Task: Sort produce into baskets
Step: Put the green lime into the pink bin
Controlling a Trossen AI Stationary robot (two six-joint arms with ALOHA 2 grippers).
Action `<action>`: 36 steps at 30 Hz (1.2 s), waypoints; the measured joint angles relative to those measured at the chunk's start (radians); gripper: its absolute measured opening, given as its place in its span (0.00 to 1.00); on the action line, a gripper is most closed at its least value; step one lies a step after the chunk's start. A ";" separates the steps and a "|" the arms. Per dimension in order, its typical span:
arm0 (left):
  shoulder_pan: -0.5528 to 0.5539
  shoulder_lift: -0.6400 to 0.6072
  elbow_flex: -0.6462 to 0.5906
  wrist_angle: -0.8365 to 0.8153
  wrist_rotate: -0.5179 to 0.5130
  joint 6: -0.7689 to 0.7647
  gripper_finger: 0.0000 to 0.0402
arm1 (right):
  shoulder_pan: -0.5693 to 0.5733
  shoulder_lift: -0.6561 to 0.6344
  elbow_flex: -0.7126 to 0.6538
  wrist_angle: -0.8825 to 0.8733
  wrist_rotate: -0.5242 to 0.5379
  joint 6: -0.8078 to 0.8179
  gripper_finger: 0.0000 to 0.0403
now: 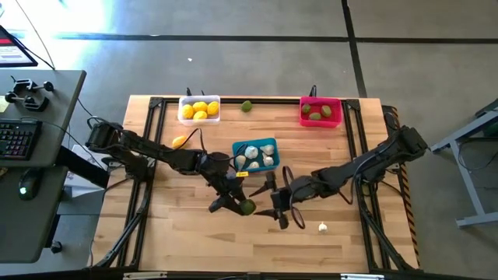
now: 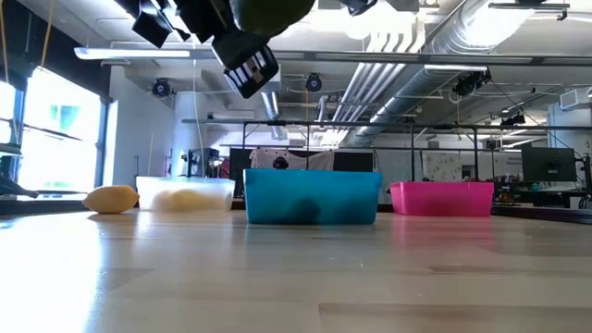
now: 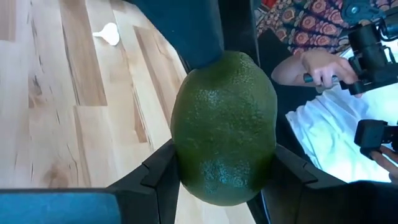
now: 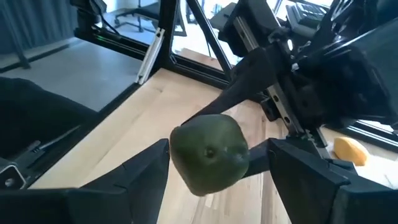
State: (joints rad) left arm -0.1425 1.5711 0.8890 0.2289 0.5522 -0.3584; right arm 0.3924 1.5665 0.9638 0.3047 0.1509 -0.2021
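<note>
Green oval fruit (image 3: 225, 127) clamped between the left gripper (image 1: 243, 205)'s fingers (image 3: 158, 177), lifted above the table (image 1: 187, 241) near its front-middle. Right gripper (image 1: 278, 211) just beside, fingers spread either side of the same fruit, not pressing. Left wrist view: garlic bulb (image 3: 108, 33) lying loose, a person's hand (image 3: 314, 65) beyond the edge. Both arms stretched inward, meeting front of the teal basket (image 1: 255, 154).

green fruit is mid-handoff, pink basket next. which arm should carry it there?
Probably right. The left gripper grips the green fruit; the right gripper is beside it, jaws open around it. The pink basket sits on the right arm's side.
</note>
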 joint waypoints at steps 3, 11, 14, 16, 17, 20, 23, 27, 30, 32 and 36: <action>0.001 0.000 0.000 0.010 -0.001 -0.005 0.38 | -0.008 0.000 0.000 0.005 -0.019 0.011 0.64; 0.001 0.000 0.000 0.048 -0.003 -0.034 0.38 | -0.014 0.036 0.000 0.054 -0.062 0.004 0.64; 0.001 0.000 0.000 0.066 -0.003 -0.049 0.38 | -0.020 0.063 0.000 0.063 -0.062 0.002 0.64; 0.003 0.000 0.000 0.061 -0.002 -0.051 0.38 | -0.021 0.070 0.000 0.075 -0.061 0.002 0.64; 0.003 0.000 0.000 0.059 -0.002 -0.051 0.38 | -0.021 0.070 0.000 0.082 -0.060 0.002 0.62; 0.003 0.000 0.001 0.061 0.000 -0.052 0.38 | -0.020 0.070 0.000 0.100 -0.062 -0.002 0.57; 0.006 0.000 0.001 0.057 0.002 -0.052 0.38 | -0.021 0.070 0.000 0.100 -0.062 -0.006 0.49; 0.009 -0.001 0.001 0.037 -0.023 -0.025 0.41 | -0.021 0.069 -0.001 0.094 -0.057 -0.015 0.41; 0.009 -0.001 0.002 0.023 -0.054 0.061 0.51 | -0.021 0.056 0.017 0.033 -0.048 -0.043 0.40; 0.010 -0.004 0.004 0.008 -0.097 0.115 0.58 | -0.021 0.037 0.023 -0.007 -0.035 -0.050 0.39; 0.010 -0.007 0.007 -0.050 -0.198 0.255 0.65 | -0.021 -0.021 0.023 -0.086 0.008 -0.067 0.39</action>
State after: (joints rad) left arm -0.1322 1.5639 0.8965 0.1789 0.3545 -0.1036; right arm 0.3710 1.5454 0.9871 0.2190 0.1586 -0.2690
